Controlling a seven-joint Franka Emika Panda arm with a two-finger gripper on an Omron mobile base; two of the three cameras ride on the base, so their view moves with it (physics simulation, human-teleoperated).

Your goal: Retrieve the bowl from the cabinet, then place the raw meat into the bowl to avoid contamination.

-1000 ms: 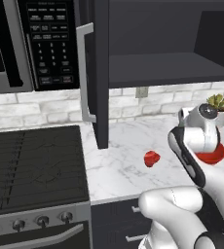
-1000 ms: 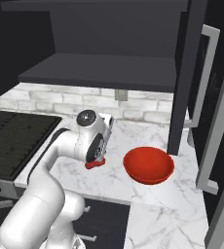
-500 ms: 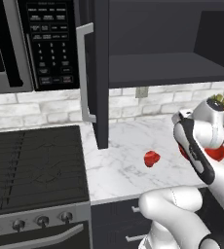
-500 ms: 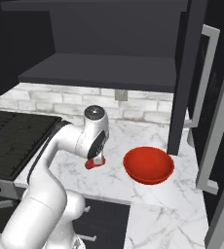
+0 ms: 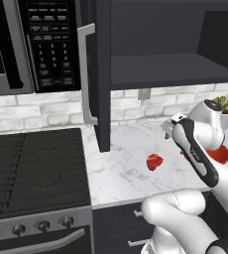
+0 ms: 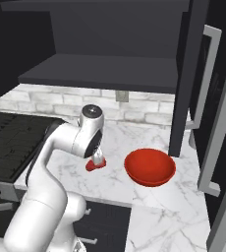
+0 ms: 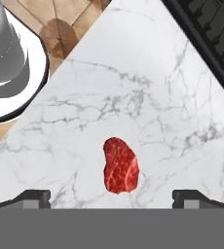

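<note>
Red bowl (image 6: 150,167) sits on the counter; the gripper (image 7: 111,197) has swung over the raw meat (image 7: 121,165), jaws wide, empty, ready to descend.

From the left I see the arm (image 5: 195,149) hiding most of the bowl (image 5: 220,155); the plant (image 5: 223,103) sits behind it.

Nothing here can be read. The microwave (image 5: 34,44) carries a keypad (image 5: 54,47) on its right side, with rows of small pale buttons and marks that look like lettering, but they are too small and blurred to make out. No label, brand or number shows on the cabinet (image 5: 150,44), the stove (image 5: 34,173) or the worktop (image 5: 131,158).
</note>
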